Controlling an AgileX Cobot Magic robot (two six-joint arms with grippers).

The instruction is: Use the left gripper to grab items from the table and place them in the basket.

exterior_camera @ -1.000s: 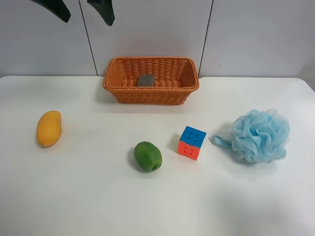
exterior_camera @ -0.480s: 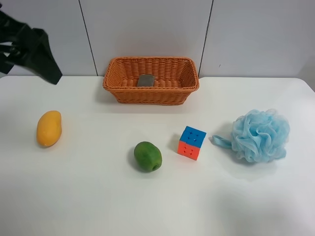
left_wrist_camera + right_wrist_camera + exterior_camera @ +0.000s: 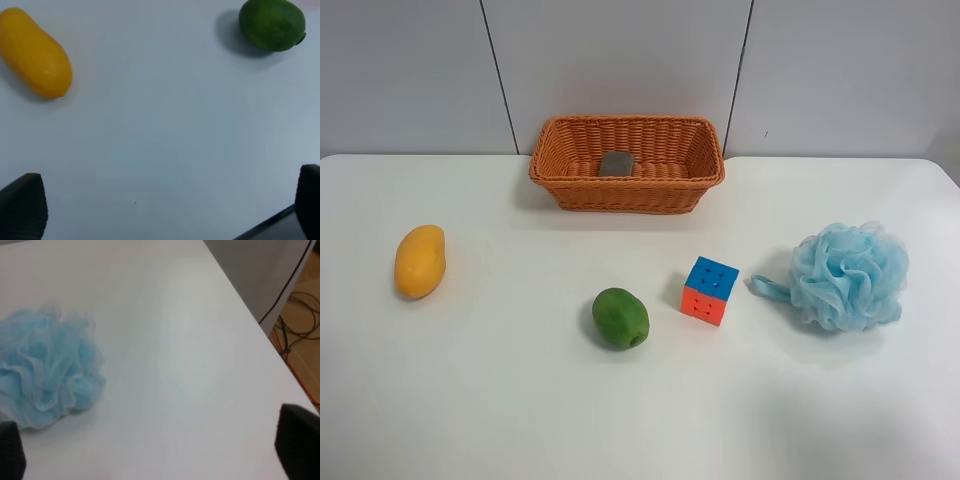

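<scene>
The wicker basket [image 3: 626, 162] stands at the back of the white table [image 3: 500, 400], and the grey block [image 3: 616, 163] lies inside it. On the table lie the yellow mango [image 3: 419, 261], green fruit [image 3: 620, 318], puzzle cube [image 3: 710, 290] and light-blue pouf [image 3: 848, 276]. No arm shows in the exterior high view. My left gripper [image 3: 165, 205] is open and empty above bare table, with the mango [image 3: 35, 52] and green fruit [image 3: 272, 24] ahead of it. My right gripper [image 3: 155, 445] is open and empty near the pouf [image 3: 47, 365].
The table's side edge [image 3: 250, 310] runs close to my right gripper, with cables on the floor [image 3: 300, 315] beyond it. A grey panelled wall [image 3: 620, 60] stands behind the basket.
The black arm, seen at the upper left of the exterior high view, swung left and left the frame. The items and the basket have not moved.
</scene>
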